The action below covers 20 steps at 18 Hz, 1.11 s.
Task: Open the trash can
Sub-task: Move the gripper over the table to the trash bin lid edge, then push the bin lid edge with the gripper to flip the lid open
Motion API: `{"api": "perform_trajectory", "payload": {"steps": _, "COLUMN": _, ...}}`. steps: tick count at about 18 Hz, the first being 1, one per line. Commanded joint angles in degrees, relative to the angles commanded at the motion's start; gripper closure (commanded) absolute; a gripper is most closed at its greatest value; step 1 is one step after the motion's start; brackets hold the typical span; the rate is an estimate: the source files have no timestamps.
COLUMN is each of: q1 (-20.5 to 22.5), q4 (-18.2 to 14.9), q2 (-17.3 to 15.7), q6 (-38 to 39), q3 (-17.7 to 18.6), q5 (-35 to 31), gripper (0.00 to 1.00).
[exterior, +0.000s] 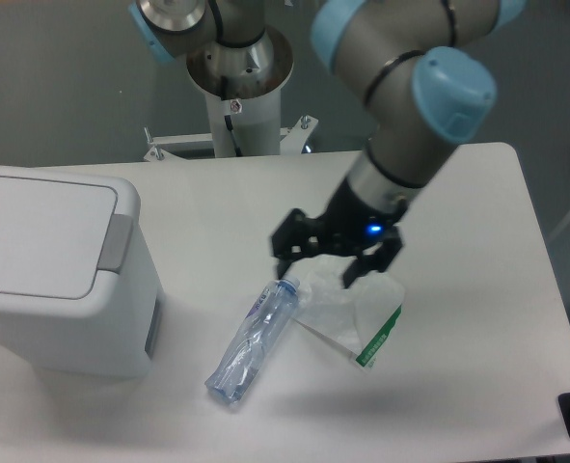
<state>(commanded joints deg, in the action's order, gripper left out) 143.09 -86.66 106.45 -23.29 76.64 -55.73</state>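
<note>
Right now my claw (331, 262) hangs with its fingers spread and nothing between them, low over the clear plastic bag (354, 311) with the green strip, mid-counter. Just to the bag's left lies the clear bottle (254, 338), slanted, cap toward the claw. Well apart from both, at the left edge of the white counter (477, 289), sits the trash can (58, 275), lid flat and down, so nothing is opened yet. To do this well, I'd lift clear of the bag, swing left over the bottle, and press squarely on the grey push tab (117, 241) at the lid's right edge, not the lid itself.
</note>
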Motion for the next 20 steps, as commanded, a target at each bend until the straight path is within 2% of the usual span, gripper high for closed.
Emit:
{"api": "perform_trajectory", "payload": {"steps": 6, "q1": -4.13, "q4": 0.09, "q2": -3.70, "q6": 3.16, "q3": 1.31, "q5": 0.62, "gripper": 0.00}}
{"api": "perform_trajectory", "payload": {"steps": 10, "q1": -8.43, "q4": 2.11, "q2": -3.88, "q6": 4.66, "q3": 2.90, "q5": 0.36, "gripper": 0.00}}
{"api": "perform_trajectory", "payload": {"steps": 20, "q1": -9.58, "q4": 3.16, "q2": -4.32, "q6": 4.05, "q3": 5.71, "q5": 0.00, "gripper": 0.00}}
